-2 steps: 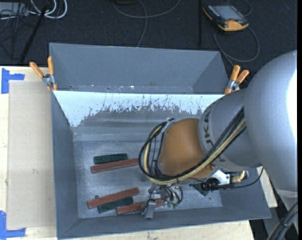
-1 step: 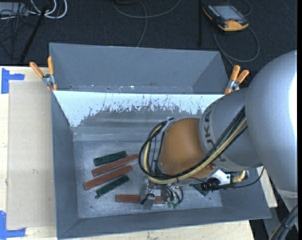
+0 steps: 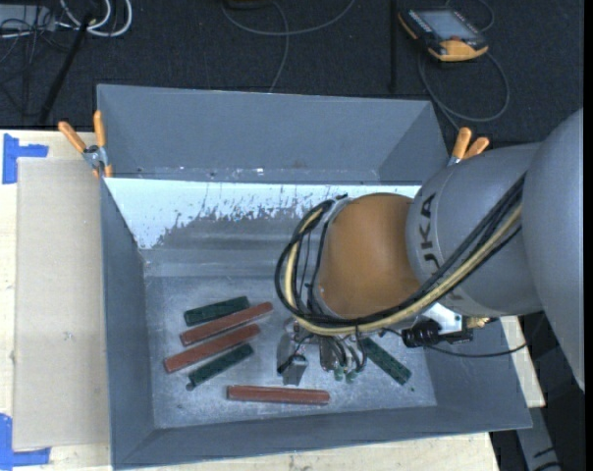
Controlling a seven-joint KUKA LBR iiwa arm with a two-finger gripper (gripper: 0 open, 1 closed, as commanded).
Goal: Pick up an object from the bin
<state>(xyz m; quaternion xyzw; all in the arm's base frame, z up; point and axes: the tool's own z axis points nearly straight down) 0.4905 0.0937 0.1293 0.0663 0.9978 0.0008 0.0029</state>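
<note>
My gripper (image 3: 321,354) hangs low over the bin floor, right of the middle and under the arm's wrist. A dark green bar (image 3: 389,362) lies slanted just to its right, its upper end hidden beneath the gripper. A reddish-brown bar (image 3: 277,394) lies flat just below the gripper, near the front wall and apart from it.
To the left of the gripper lie several more bars side by side: a dark green one (image 3: 216,311), two reddish-brown ones (image 3: 228,324) (image 3: 210,348) and another dark green one (image 3: 221,364). The arm covers the bin's right part.
</note>
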